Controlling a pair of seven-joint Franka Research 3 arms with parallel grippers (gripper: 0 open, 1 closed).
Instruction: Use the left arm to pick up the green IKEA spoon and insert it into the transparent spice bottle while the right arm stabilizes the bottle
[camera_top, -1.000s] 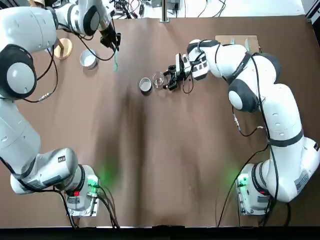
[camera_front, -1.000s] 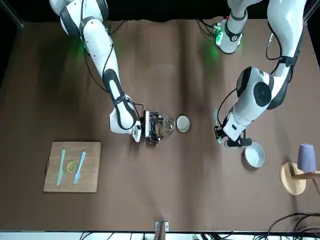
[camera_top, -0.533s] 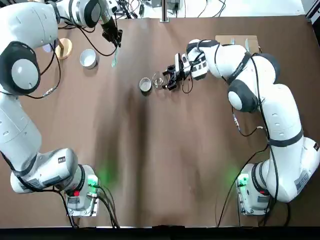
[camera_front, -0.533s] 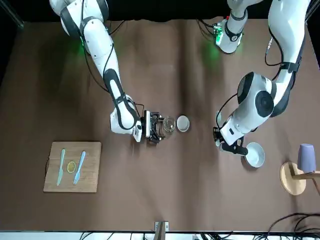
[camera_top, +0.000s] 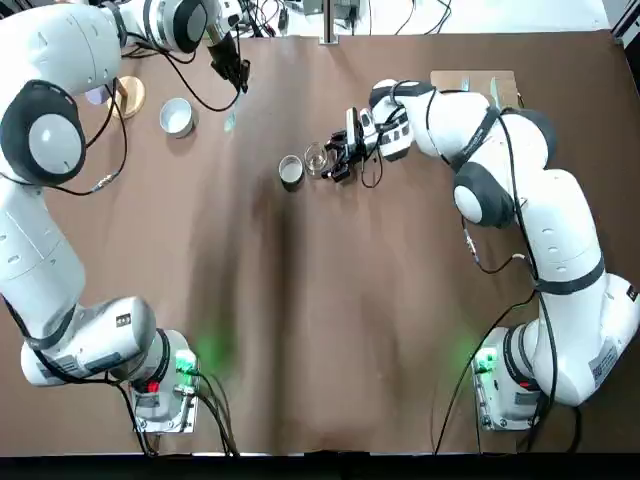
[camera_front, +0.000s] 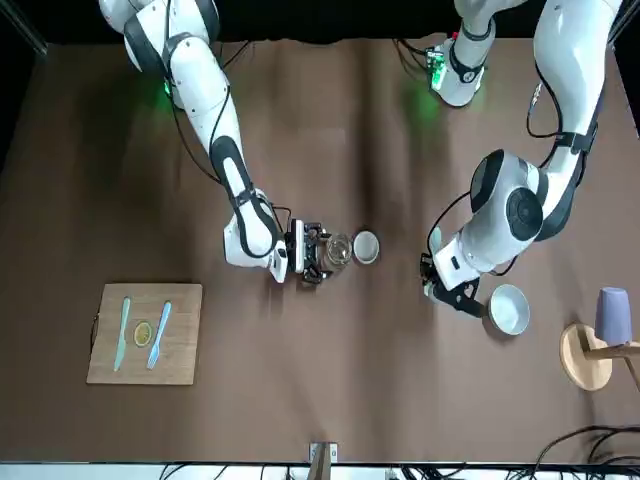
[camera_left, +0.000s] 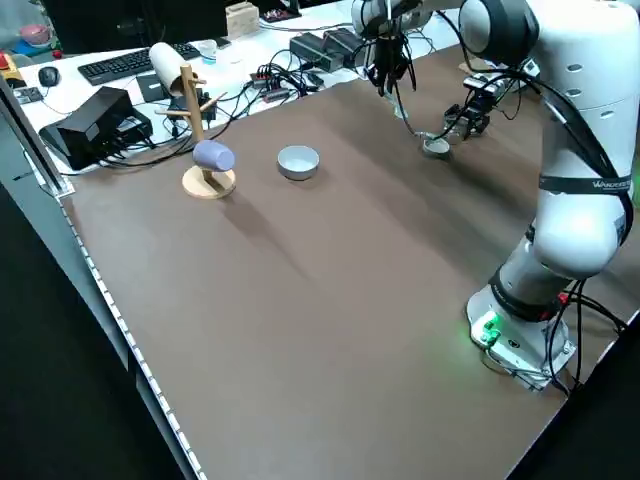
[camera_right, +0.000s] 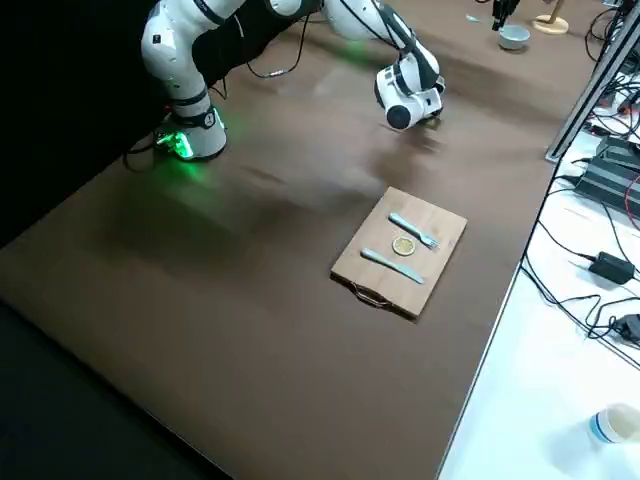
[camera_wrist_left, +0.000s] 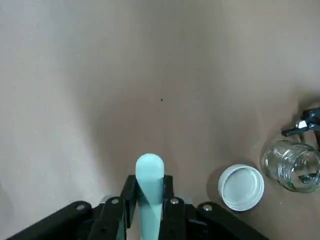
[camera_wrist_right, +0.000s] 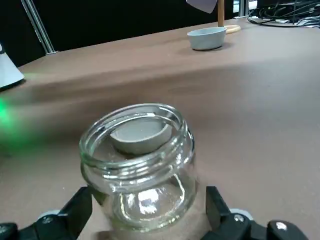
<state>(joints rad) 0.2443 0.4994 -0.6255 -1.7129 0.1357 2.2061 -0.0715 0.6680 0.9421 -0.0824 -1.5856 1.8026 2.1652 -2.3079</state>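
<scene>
Since the earlier frames: left gripper (camera_wrist_left: 151, 182) shifted a little toward the middle of the table (camera_top: 330, 350), green spoon (camera_wrist_left: 150, 167) along with it. Right gripper (camera_wrist_right: 151, 200) edged slightly closer in on the spice bottle (camera_front: 337, 249).

Left gripper: closed on the spoon, a rounded pale mint end rising between its fingers. Held toward the far edge, left half of the table, near the white bowl (camera_top: 177, 118).

Right gripper: open, one finger on either side of the bottle's lower part; contact with the glass can't be told.

Bottle: clear, upright, mouth open, nearer the far edge than the robot's edge, about midway between the left and right edges. Grey round lid (camera_top: 291, 171) just beside it, on the left-arm side.

Far left corner: wooden stand (camera_left: 210, 180), purple cup (camera_left: 213, 155) on one peg. Toward the far edge on the right: wooden board (camera_right: 398, 250) bearing bluish fork (camera_right: 413, 230), knife (camera_right: 392, 265) and a small round disc (camera_right: 403, 246) between them.

Writing: small dark label (camera_top: 123, 320) on a left arm link, too small to read. No brand legible.
</scene>
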